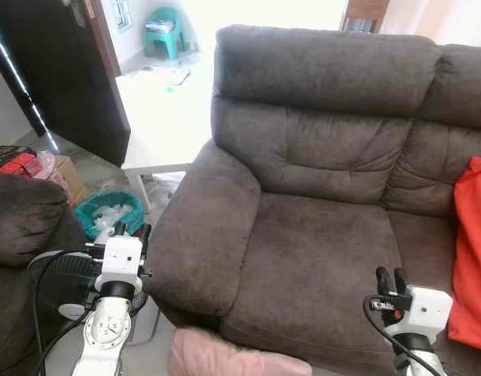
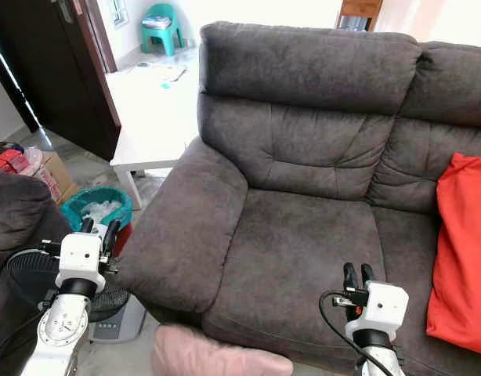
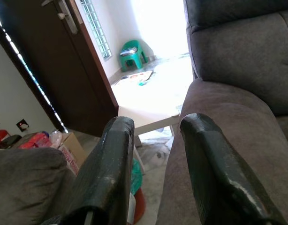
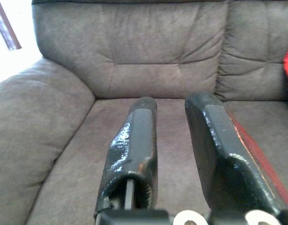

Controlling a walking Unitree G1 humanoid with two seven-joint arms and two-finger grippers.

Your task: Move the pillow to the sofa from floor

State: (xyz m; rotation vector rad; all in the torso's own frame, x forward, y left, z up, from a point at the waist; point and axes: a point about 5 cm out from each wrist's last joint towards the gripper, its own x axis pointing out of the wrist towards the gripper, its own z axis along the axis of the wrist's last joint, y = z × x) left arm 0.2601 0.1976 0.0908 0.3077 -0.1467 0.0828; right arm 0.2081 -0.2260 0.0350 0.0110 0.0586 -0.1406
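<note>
A pale pink pillow [image 1: 225, 356] lies on the floor against the front of the dark grey sofa [image 1: 319, 235], at the bottom edge of the eye views. My left gripper [image 1: 132, 229] is raised beside the sofa's armrest [image 1: 201, 227], above and left of the pillow, fingers [image 3: 111, 164] open with nothing between them. My right gripper [image 1: 390, 278] hovers over the front of the seat cushion [image 4: 134, 108], to the right of the pillow, also open and empty.
A red cushion [image 1: 471, 251] lies on the sofa's right seat. Left of the armrest stand a teal bin [image 1: 107, 211], a black fan [image 1: 64, 274] and another dark sofa's arm [image 1: 25, 215]. Behind are a white low table [image 1: 166, 117] and a dark door [image 1: 60, 70].
</note>
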